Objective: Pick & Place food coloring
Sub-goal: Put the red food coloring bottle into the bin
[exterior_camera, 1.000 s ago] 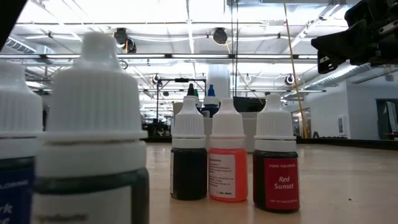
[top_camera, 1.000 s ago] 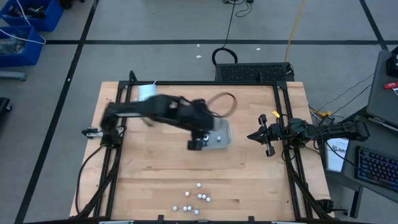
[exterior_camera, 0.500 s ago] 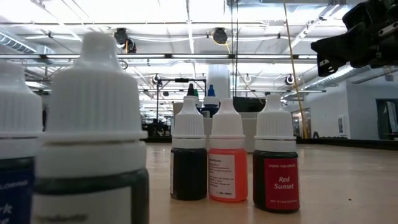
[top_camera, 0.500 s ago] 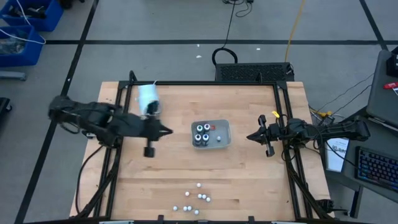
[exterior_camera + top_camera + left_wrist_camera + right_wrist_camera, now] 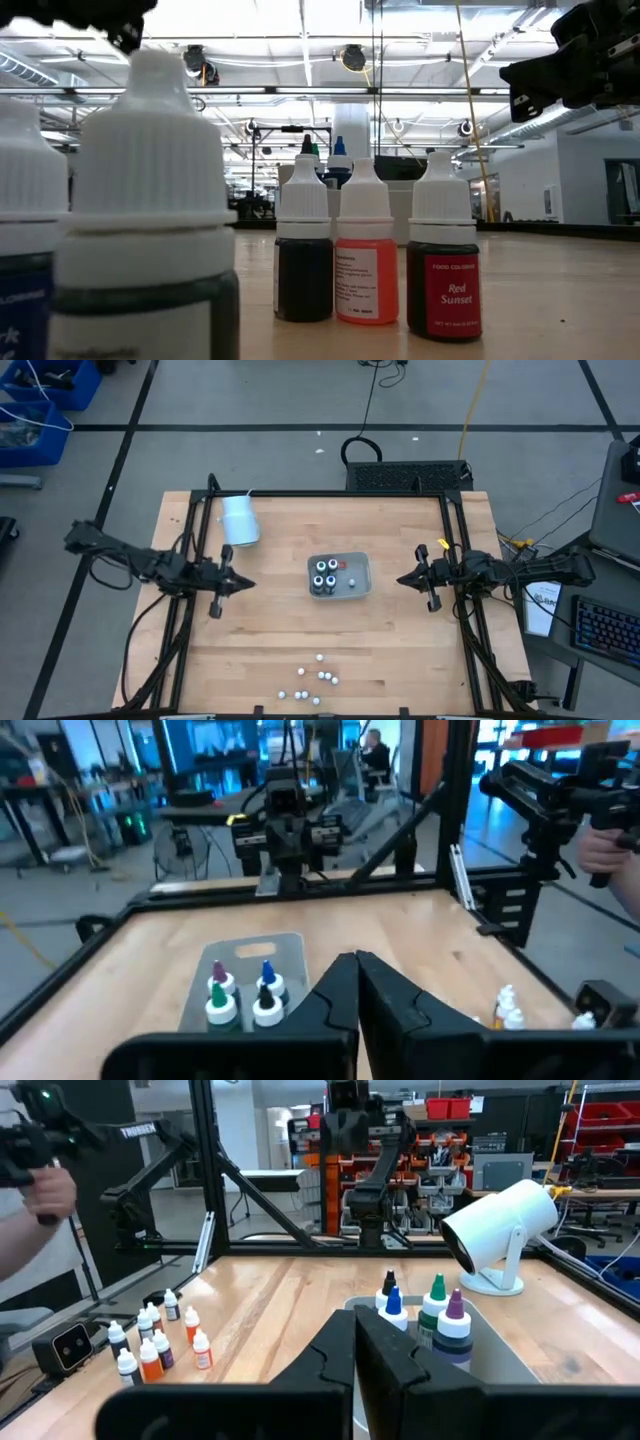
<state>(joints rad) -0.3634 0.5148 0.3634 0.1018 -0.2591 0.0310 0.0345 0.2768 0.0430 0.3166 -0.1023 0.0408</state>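
Where the tray sits mid-table, it holds four bottles, dark w/ colored tips: green, blue, black, purple per wrist views. Rest of tray bare save a small red bit and a small white one. More bottles stand loose in a cluster nr front edge, white caps; labels orange, dark, one reading "Red Sunset". Left gripper at left side, shut, holding nothing. Right gripper at right side, shut, empty. White lamp-like unit at back left.

"Red Sunset" on dark-red bottle
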